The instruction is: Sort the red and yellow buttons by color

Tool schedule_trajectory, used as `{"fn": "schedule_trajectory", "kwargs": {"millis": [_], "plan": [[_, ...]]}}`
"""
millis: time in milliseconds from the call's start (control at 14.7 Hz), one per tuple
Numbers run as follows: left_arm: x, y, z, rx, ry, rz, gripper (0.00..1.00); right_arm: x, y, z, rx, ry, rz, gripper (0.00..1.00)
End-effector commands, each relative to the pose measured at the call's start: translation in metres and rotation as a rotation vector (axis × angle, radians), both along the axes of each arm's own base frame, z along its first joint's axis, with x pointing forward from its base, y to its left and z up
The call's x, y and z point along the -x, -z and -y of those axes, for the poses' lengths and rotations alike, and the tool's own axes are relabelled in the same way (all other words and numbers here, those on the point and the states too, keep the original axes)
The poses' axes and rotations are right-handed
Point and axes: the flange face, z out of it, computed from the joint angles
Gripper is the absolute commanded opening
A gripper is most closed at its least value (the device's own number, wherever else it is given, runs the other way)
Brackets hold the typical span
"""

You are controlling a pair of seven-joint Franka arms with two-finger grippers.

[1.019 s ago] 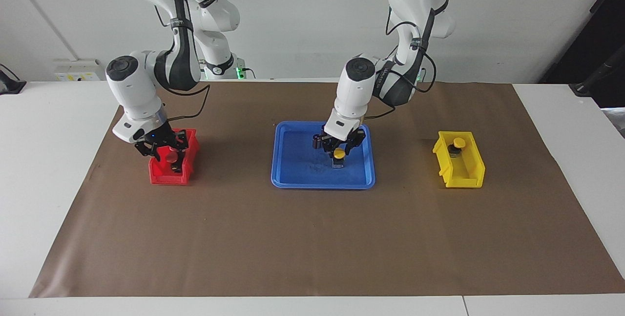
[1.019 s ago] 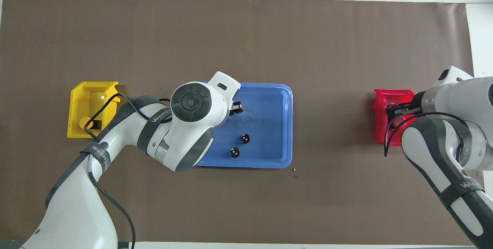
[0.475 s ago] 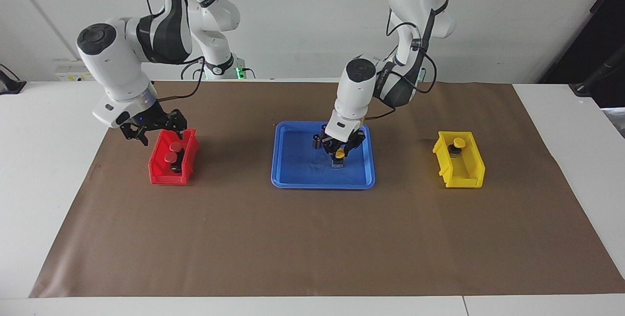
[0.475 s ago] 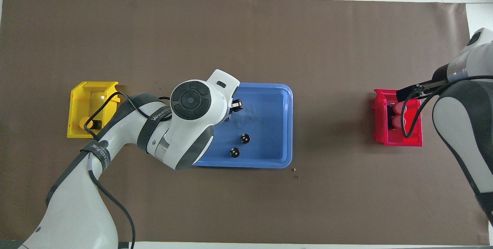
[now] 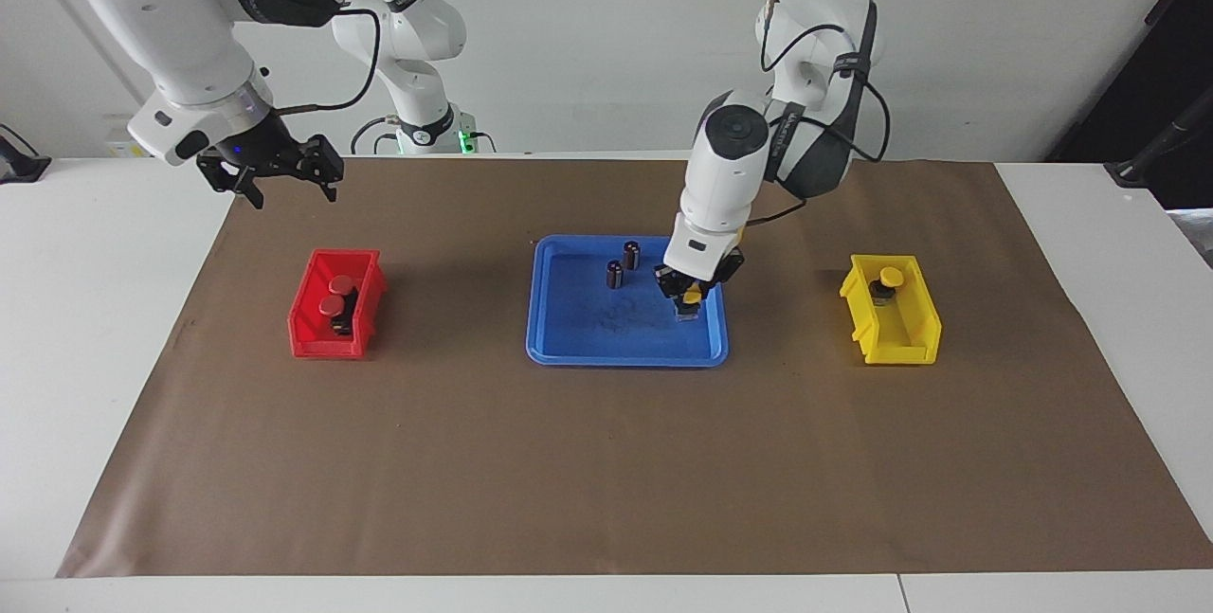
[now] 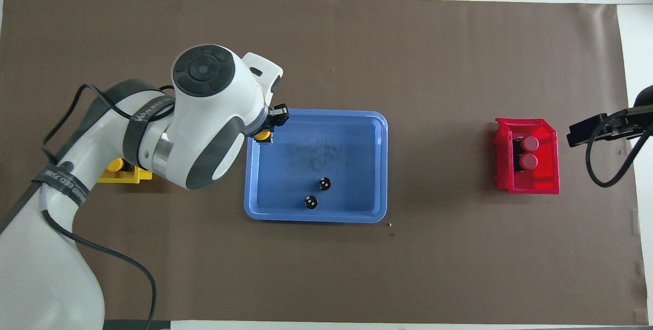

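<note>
My left gripper [image 5: 688, 302] is shut on a yellow button [image 5: 695, 291] and holds it low over the blue tray [image 5: 588, 350], at the tray's edge toward the left arm's end. It also shows in the overhead view [image 6: 266, 132] with the button [image 6: 262, 136]. A second yellow button [image 5: 888, 276] sits in the yellow bin [image 5: 900, 348]. Two red buttons [image 5: 338, 285] [image 5: 330, 306] sit in the red bin [image 5: 313, 343]. My right gripper [image 5: 281, 185] is open and empty, raised over the mat beside the red bin.
Two dark cylinders with shiny-spotted black tops [image 5: 631, 254] [image 5: 615, 274] stand in the tray, nearer to the robots than the held button. A brown mat [image 5: 606, 461] covers the table. In the overhead view my left arm hides most of the yellow bin [image 6: 127, 177].
My left gripper closed on the yellow button and lifted it. My right gripper rose out of the red bin, leaving a red button there.
</note>
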Motion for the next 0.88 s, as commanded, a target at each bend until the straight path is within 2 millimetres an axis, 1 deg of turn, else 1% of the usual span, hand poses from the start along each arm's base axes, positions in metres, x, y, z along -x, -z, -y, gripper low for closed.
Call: {"fn": "schedule_trajectory", "kwargs": {"millis": [0,136,204,340,543,611,679,747,815], "plan": [[-0.028,-0.027,-0.088,-0.028,0.083,-0.029,0.01,0.005,-0.02,0.01,-0.007,0.022,-0.027,0.99],[-0.049,-0.034,-0.157,-0.016,0.158,-0.028,0.01,0.007,-0.02,0.017,0.001,0.032,-0.022,0.99],[-0.057,-0.037,-0.185,-0.011,0.181,-0.021,0.01,0.006,-0.02,0.022,0.001,0.046,-0.015,0.99],[-0.065,-0.034,-0.233,-0.004,0.202,-0.019,0.01,0.001,-0.018,0.022,0.005,0.045,0.024,0.99],[-0.07,-0.034,-0.266,-0.003,0.198,-0.006,0.01,-0.003,-0.015,0.019,0.007,0.036,0.043,0.99],[-0.07,-0.031,-0.275,-0.002,0.21,-0.007,0.01,-0.002,-0.013,0.019,0.007,0.038,0.04,0.99],[-0.069,-0.026,-0.282,-0.002,0.215,-0.006,0.01,-0.001,-0.014,0.019,0.007,0.039,0.04,0.99],[-0.067,-0.025,-0.283,-0.003,0.217,0.006,0.01,-0.001,-0.014,0.018,0.005,0.038,0.04,1.0],[-0.062,-0.015,-0.282,-0.003,0.218,0.01,0.01,-0.001,-0.014,0.017,0.005,0.036,0.041,1.0]]}}
